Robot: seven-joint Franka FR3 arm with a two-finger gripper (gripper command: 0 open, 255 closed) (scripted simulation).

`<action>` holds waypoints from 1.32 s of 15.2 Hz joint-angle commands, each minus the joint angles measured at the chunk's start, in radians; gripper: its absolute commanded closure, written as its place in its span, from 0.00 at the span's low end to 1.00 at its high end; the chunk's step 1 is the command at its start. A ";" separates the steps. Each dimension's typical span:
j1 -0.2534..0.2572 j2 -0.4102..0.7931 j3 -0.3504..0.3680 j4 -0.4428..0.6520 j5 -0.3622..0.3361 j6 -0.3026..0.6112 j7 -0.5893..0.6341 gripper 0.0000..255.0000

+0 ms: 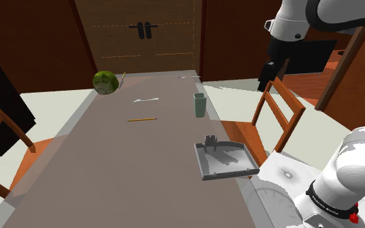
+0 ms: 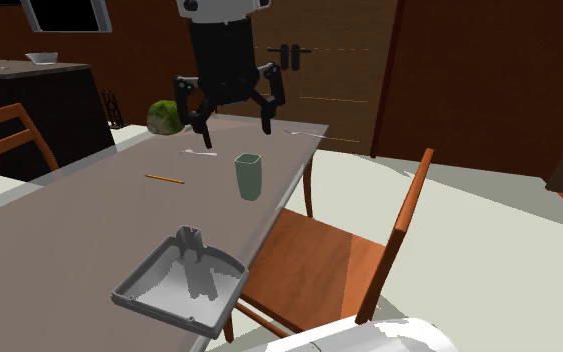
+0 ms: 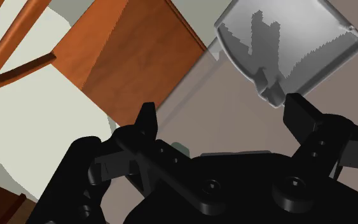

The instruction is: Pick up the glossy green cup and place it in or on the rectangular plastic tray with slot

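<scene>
Overhead, the fingers [image 2: 267,110] hang spread and empty; the cup [image 2: 248,176] stands upright near the tabletop [image 2: 89,230] edge, tapered, below them and well apart, short of the tray [image 2: 144,283].

The white arm [image 1: 343,170] arches high, its black hand [image 2: 233,127] pointing down, fingers [image 2: 267,110] spread wide apart, clasping nothing
</scene>
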 commanded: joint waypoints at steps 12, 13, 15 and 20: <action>-0.032 0.417 -0.011 0.138 -0.007 0.235 0.017 0.00; -0.035 0.456 -0.012 0.159 -0.008 0.250 0.018 0.00; -0.039 0.535 -0.014 0.203 -0.010 0.276 0.021 0.00; -0.048 0.736 -0.019 0.337 -0.012 0.323 0.027 0.00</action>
